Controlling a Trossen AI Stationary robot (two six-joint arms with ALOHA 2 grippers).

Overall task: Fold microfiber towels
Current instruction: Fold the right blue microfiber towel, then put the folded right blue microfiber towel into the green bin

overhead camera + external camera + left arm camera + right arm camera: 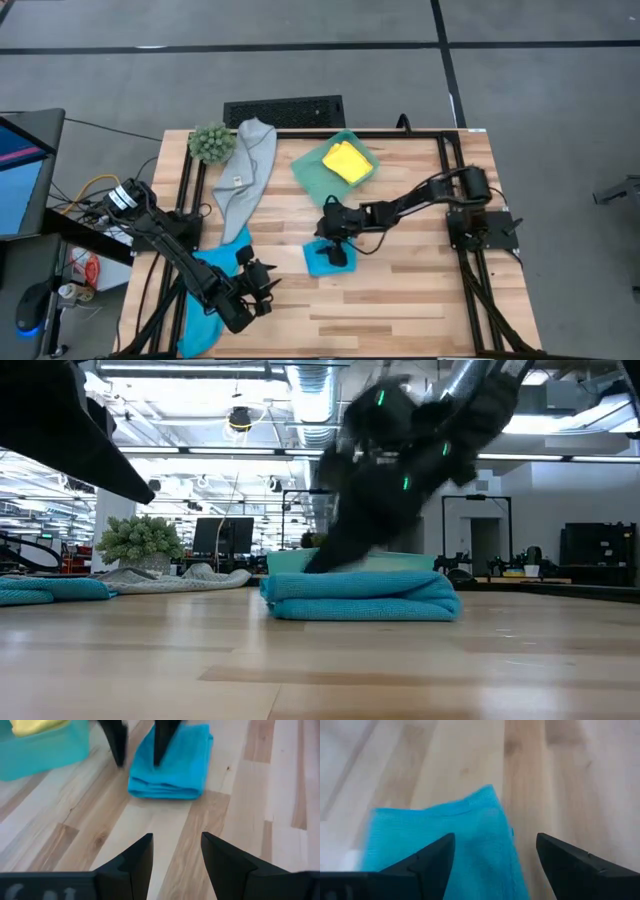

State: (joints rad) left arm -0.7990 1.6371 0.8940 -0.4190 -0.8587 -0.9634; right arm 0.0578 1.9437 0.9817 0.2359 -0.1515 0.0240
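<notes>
A sky-blue towel (322, 264), folded to a small rectangle, lies flat on the wooden table near its middle (170, 765) (360, 596). My right gripper (336, 254) stands open over it (495, 837), slanting down from the table's right. My left gripper (268, 286) hovers open (176, 837) over bare wood to the left of that towel, pointing at it. A second blue towel (208, 290) lies loose under my left arm. A grey towel (247, 172) lies spread at the far left. A yellow towel (347, 161) rests folded in the teal tray (312, 172). My right gripper comes at the folded blue towel from above and the right, jaws wide. One fingertip (158, 759) stands over the towel's top (165, 775), and the other (120, 761) is beside the towel over the wood. Whether either fingertip touches, I cannot tell.
A fuzzy green plant ball (212, 142) sits at the far left corner. The teal tray stands just beyond the folded towel. Bare wood stretches along the near right part of the table (400, 310). A black frame rail (448, 190) runs along the right side.
</notes>
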